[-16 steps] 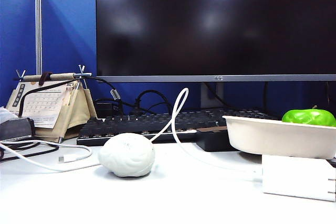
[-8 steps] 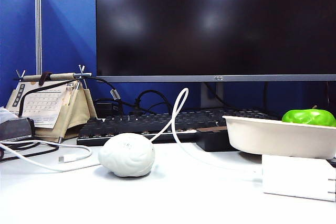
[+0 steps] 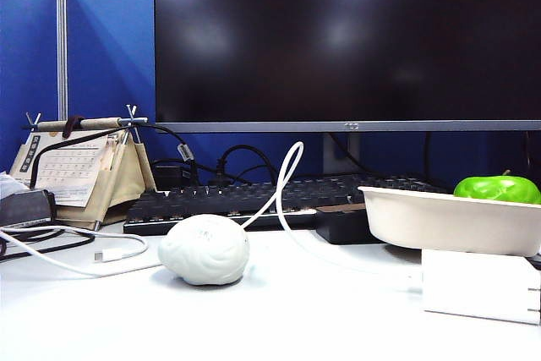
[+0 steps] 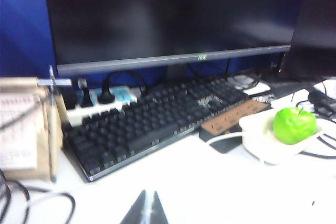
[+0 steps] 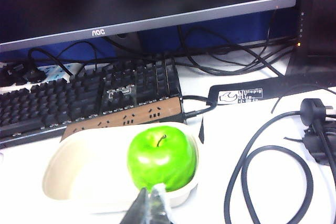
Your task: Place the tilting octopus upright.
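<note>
On the far left of the exterior view a desk calendar (image 3: 72,166) stands like a small tent, with a dark cable hung over its top bar. In front of it white cables (image 3: 76,255) lie loose on the table (image 3: 279,319). Near the middle left a white brain-shaped squeeze ball (image 3: 204,248) rests on the table. This ball is not the toy of the task. The octopus cannot be seen in any of the 3 views, so its place and its tilt cannot be told here.

Behind the ball a black keyboard (image 3: 254,200) lies under the big dark monitor (image 3: 347,40), where a person would type. To the right a shallow cream bowl (image 3: 448,221) sits behind a white box (image 3: 478,285), and a green apple (image 3: 497,188) lies inside the bowl, which keeps it from rolling.

No arm shows in the exterior view. In the left wrist view the left gripper (image 4: 145,211) shows only its dark tips, pressed together with nothing between them, above bare table in front of the keyboard. In the right wrist view the right gripper (image 5: 148,208) is also fully closed and empty, its tips just before the bowl with the apple. Both have just closed and come lower over the table.
</note>
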`<action>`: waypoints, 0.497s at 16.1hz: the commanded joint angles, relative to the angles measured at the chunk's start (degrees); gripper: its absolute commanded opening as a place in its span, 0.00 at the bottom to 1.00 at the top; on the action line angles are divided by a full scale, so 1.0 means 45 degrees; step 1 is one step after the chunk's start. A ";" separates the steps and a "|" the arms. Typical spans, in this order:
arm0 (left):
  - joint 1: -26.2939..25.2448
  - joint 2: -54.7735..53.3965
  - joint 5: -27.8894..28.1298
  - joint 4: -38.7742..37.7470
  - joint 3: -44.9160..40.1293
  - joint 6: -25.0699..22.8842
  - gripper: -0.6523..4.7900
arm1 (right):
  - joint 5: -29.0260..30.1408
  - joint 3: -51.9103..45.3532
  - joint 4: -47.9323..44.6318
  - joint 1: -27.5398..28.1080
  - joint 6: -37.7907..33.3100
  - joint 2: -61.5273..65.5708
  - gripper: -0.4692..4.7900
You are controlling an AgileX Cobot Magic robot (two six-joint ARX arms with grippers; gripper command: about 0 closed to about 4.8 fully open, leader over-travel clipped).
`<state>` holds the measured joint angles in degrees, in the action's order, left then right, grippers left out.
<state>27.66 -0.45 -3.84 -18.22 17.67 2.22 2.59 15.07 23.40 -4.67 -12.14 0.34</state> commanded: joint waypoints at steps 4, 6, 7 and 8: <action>-0.0005 -0.0010 -0.0010 -0.1054 -0.0544 0.3133 0.11 | 0.0024 0.0019 -0.0117 -0.0019 -0.0015 0.0005 0.08; -0.0005 -0.0010 -0.0010 -0.1224 -0.0544 0.3478 0.11 | -0.0024 0.0019 -0.0112 -0.0010 -0.0010 0.0005 0.08; -0.0005 -0.0010 -0.0010 -0.1205 -0.0544 0.3478 0.11 | -0.0019 0.0019 -0.0112 -0.0010 -0.0010 0.0005 0.08; -0.0005 -0.0010 0.0000 -0.1205 -0.0544 0.3463 0.11 | -0.0024 0.0019 -0.0112 -0.0010 -0.0010 0.0005 0.08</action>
<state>27.66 -0.45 -3.86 -24.27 15.07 17.67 2.59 15.05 23.49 -4.69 -12.14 0.34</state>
